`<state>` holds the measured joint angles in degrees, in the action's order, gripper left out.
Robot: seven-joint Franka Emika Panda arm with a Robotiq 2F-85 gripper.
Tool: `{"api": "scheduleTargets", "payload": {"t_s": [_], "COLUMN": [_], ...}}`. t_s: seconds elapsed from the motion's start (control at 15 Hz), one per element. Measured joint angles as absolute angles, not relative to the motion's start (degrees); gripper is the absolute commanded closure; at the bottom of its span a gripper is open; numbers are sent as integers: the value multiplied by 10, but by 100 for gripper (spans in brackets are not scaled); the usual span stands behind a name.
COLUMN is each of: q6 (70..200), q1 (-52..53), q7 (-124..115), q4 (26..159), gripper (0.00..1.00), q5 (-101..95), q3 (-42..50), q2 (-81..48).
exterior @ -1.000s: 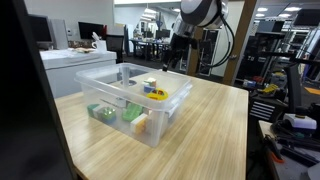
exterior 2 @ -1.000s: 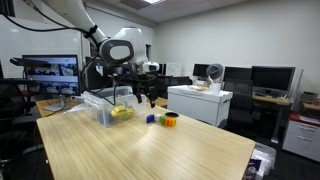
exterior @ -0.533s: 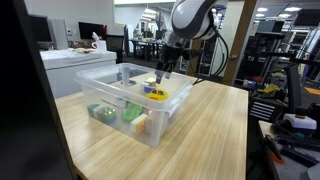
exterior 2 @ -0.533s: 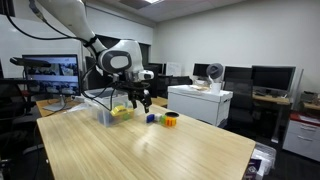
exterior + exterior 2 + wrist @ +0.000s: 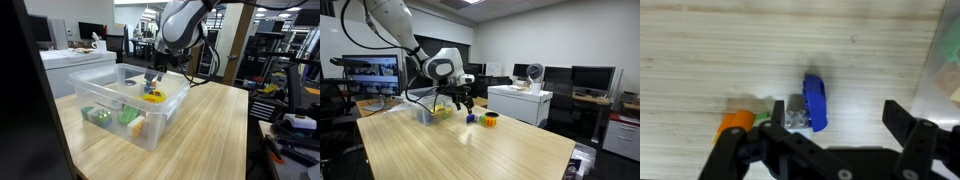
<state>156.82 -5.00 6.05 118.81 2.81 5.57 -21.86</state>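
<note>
Hovering above the blue block point(image 5: 816, 102) with the gripper point(image 5: 835, 112) spread wide and pinching nothing. Resting on the wooden table point(image 5: 700, 40) between the fingers in the wrist view, against a small grey piece point(image 5: 795, 113), near an orange ring point(image 5: 737, 123). Set by the table's far edge in an exterior view, just beside the clear bin point(image 5: 428, 113).

The smooth white shell-covered arm point(image 5: 388, 18) is built of rounded, tube-like segments with darker grey rings at the joints, and under the room lights its surface looks glossy. Thin black cables point(image 5: 216, 48) loop alongside it. The matte black two-fingered gripper point(image 5: 835, 118) has blocky, angular fingers point(image 5: 902, 122) set on a dark, boxy body with hard edges.
</note>
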Motion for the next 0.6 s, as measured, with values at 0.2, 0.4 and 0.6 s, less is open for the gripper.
{"api": "scheduleTargets", "payload": {"t_s": [0.2, 0.4, 0.6], "q6": [1582, 1588, 1592], "q1": [-49, -44, -44], "q7": [35, 16, 16], "q4": [1171, 1153, 1140], "gripper": [0, 0, 0], "q5": [5, -10, -10], "q3": [64, 78, 79], "q2": [-248, -278, -299]}}
